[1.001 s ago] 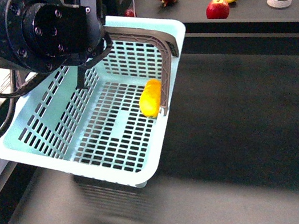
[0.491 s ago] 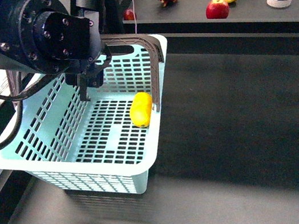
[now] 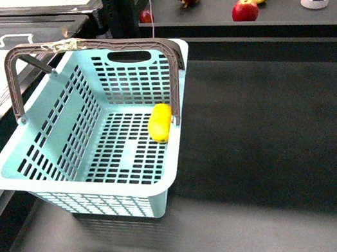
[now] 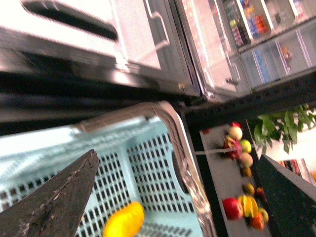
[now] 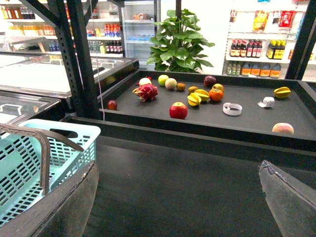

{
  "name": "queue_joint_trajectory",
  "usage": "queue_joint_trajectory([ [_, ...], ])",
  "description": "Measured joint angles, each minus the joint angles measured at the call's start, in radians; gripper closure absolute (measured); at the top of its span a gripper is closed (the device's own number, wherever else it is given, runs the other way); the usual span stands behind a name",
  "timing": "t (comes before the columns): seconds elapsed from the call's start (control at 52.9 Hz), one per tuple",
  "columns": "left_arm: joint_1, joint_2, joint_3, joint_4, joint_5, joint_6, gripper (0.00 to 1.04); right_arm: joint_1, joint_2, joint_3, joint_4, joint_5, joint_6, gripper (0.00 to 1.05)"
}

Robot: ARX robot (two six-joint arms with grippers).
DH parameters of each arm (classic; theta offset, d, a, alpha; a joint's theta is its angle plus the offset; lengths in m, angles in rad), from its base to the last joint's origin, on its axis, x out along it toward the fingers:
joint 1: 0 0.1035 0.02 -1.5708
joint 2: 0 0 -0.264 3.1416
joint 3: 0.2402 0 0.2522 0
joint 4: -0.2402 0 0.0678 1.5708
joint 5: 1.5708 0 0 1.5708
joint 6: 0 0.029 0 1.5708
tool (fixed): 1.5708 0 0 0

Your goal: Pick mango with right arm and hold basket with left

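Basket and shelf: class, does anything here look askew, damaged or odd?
One oddity: the basket's far handle is wrapped with tape, suggesting a repair. The mango lies inside on the slotted base. Nothing looks spilled.

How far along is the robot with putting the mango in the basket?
Done: the mango lies inside the turquoise basket, which stands on the dark surface with its handles up. In hand: nothing. The left gripper is open to the left of the basket and not gripping it. The right gripper is open and empty. Left: little, it seems, unless the left arm should hold the basket again.
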Motion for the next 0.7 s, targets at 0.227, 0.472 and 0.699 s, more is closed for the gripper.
queue_joint_trajectory([
  [0.227, 0.154, -0.114, -0.235, 0.099, -0.017, 0.099, 0.08, 0.000, 0.000, 0.000, 0.000, 0.000, 0.000, 0.08],
  [0.472, 0.210, -0.064, -0.355, 0.500, 0.421, 0.495, 0.27, 0.000, 0.000, 0.000, 0.000, 0.000, 0.000, 0.08],
  [0.699, 0.278, -0.247, -0.512, 0.631, 0.664, 1.077, 0.70, 0.000, 0.000, 0.000, 0.000, -0.001, 0.000, 0.08],
])
